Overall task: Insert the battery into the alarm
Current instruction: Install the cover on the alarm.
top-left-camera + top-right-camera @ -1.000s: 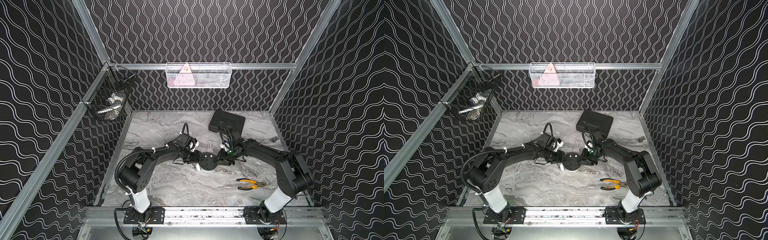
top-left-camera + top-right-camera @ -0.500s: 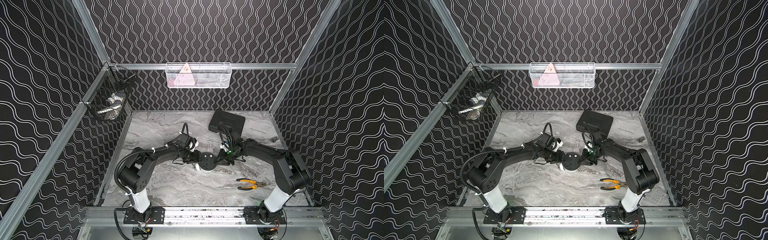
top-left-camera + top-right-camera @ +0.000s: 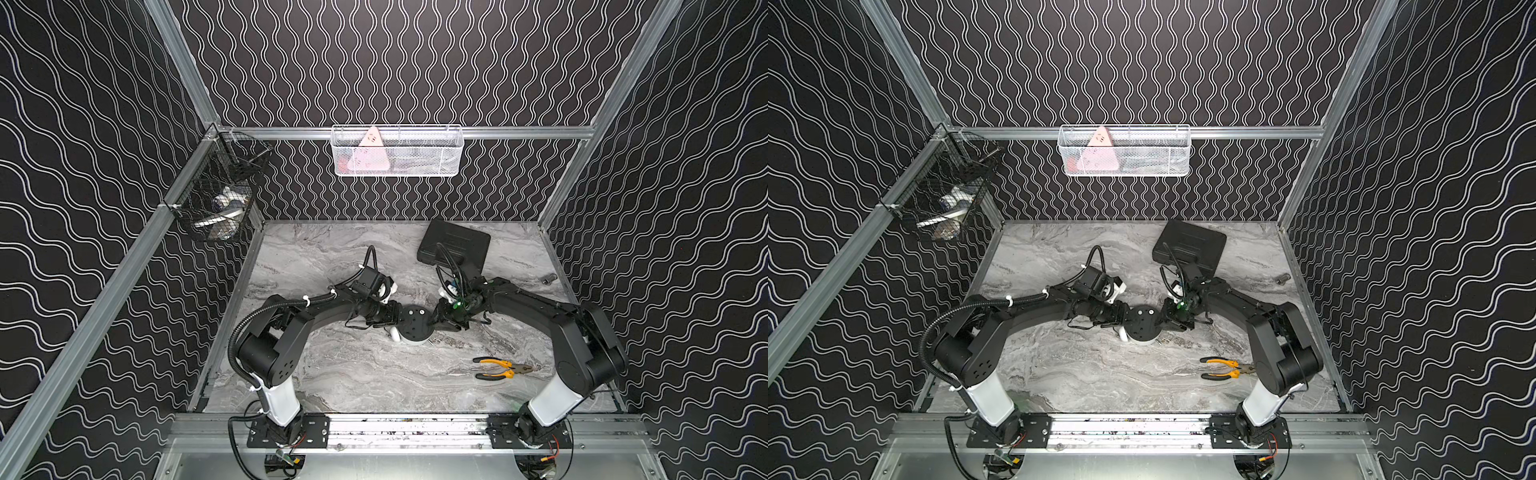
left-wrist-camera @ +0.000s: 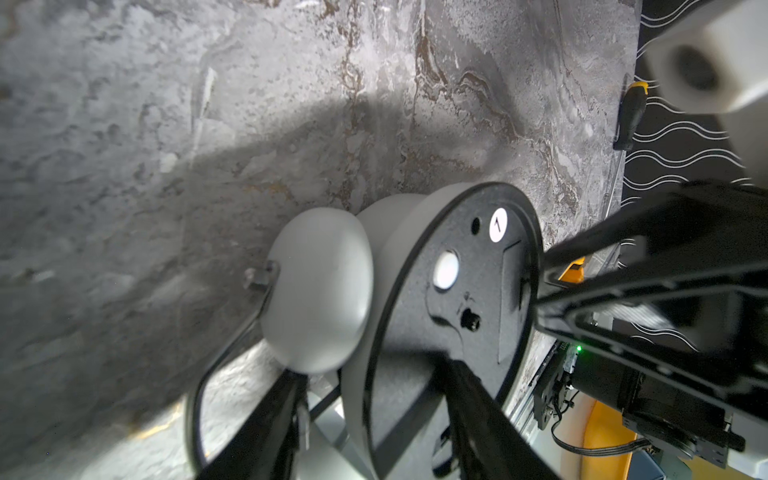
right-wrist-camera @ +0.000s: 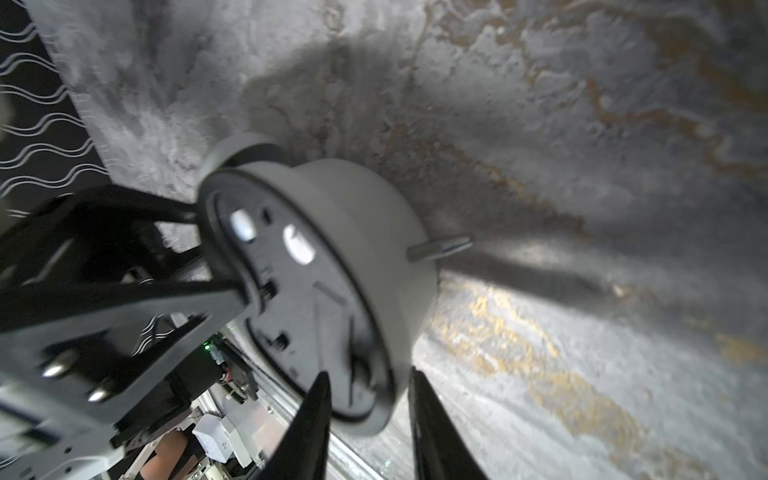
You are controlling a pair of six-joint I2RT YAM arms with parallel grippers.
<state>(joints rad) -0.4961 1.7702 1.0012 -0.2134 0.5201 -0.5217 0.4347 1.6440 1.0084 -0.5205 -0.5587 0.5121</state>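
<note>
One legible mark: a numeral on a sticker [image 4: 498, 225]
The small round white sticker sits on the black back panel [image 4: 419, 340] of the white twin-bell alarm clock [image 4: 390, 224] and carries a single dark stroke that reads as a 1. Marks on the pink triangular card [image 3: 365, 154] in the white wire basket [image 3: 424, 163] are too small to read.

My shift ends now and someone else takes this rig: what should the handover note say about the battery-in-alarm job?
Left gripper: part open around the alarm, fingers across its body beside a bell.
Right gripper: jaws straddle the opposite rim; grip unclear, view blurred.
Alarm: face down, black back panel up, between both grippers.
Battery: not seen in any view; possibly already inside, cannot tell.
Done: alarm back-up for loading. Left: confirm or fetch battery, seat it in the back.
</note>
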